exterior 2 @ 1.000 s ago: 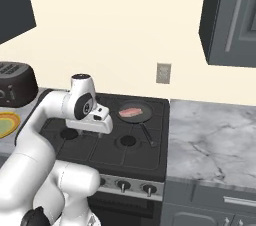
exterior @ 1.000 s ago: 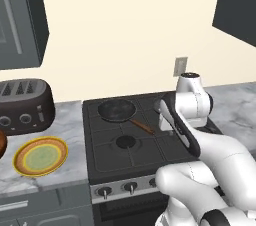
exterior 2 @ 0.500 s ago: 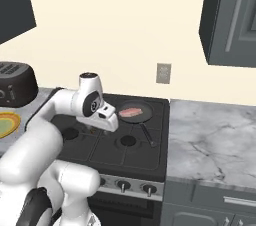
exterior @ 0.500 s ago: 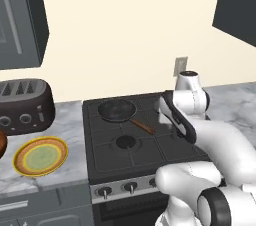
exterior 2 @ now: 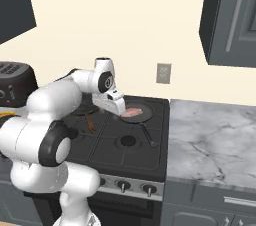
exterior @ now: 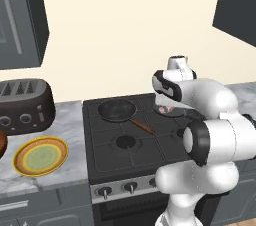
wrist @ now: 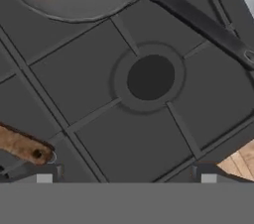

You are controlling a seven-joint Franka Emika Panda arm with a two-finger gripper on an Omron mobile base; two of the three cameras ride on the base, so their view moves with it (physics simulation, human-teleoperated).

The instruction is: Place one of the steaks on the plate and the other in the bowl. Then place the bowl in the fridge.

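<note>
Marble-patterned grey table (exterior 2: 215, 135) is seen flanking a black stove (exterior: 130, 142), whose knobs (exterior: 130, 187) are set along the nearest edge. On the table to the stove's left, the plate (exterior: 41, 155) is laid flat near the front, and a sliver of the bowl (exterior: 2, 145) is cut off by the picture's edge just beside it. Behind the plate, a dark toaster (exterior: 22, 106) is stood against the cream wall. Over the stove, the white arm is bent forward, with the gripper (exterior 2: 119, 111) held above the burners; its jaws are spread wide apart, with nothing between them. In the hand view, a round burner (wrist: 150, 77) is seen straight below the hand. Farther back, two dark pans are set on the rear burners: an empty one with a wooden handle (exterior: 117, 110) at the left rear, and one with a black handle (exterior 2: 136, 111) at the right rear, in which a steak (exterior 2: 131, 113) is lying. On the wall behind, a grey outlet (exterior 2: 163, 73) is fixed.
</note>
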